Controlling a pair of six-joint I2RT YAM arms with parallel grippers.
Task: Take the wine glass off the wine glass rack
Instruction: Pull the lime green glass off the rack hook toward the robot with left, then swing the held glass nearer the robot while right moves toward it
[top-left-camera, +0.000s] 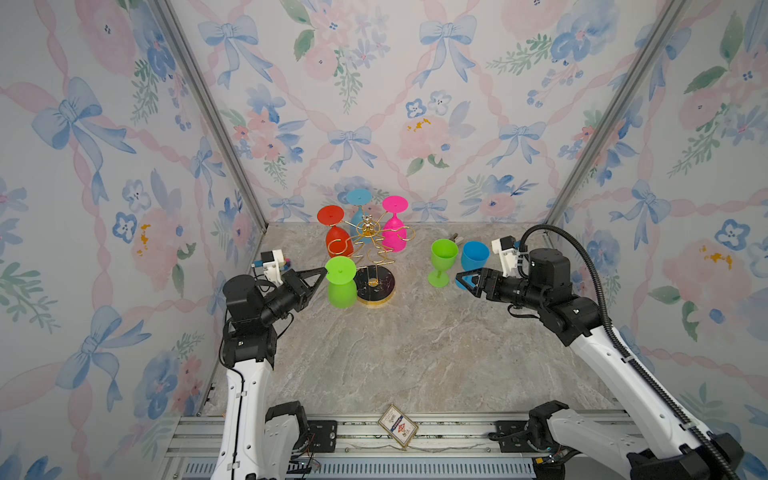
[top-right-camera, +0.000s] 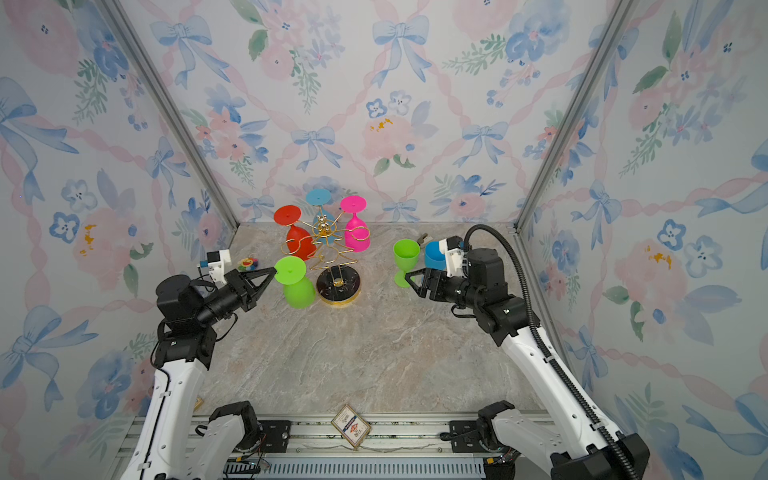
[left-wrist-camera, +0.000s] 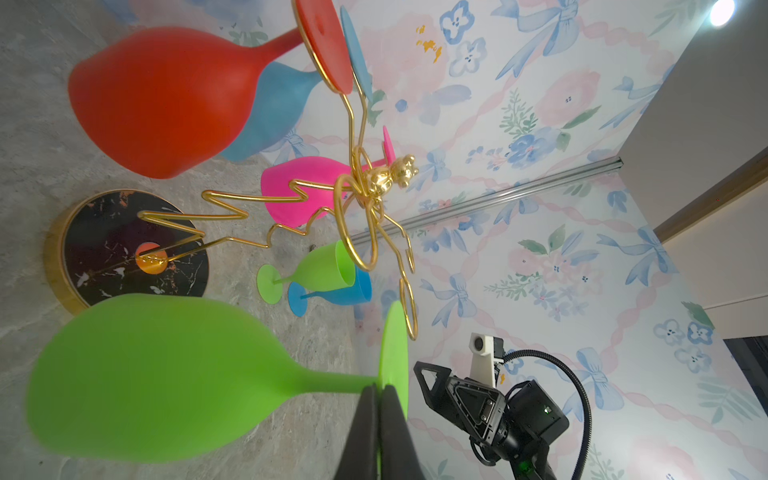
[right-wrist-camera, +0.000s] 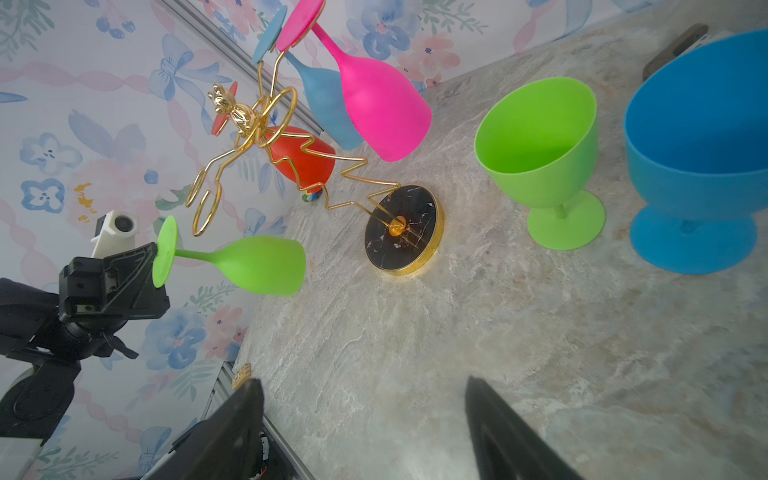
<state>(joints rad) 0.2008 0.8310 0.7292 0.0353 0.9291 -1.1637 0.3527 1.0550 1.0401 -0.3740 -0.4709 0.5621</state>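
– Left end effector (left-wrist-camera: 379, 392)?
– Pinched tight on the foot rim of the lime wine glass (left-wrist-camera: 158, 378). It is held upside down at 9 o'clock of the wine glass rack (top-left-camera: 382, 286) base, just beside the nearest loop (left-wrist-camera: 409, 316).
– Right end effector (top-left-camera: 461, 280)?
– Fingers apart, empty, toward 3 o'clock of the surface (top-left-camera: 415, 353), beside an upright green goblet (top-left-camera: 444, 257).
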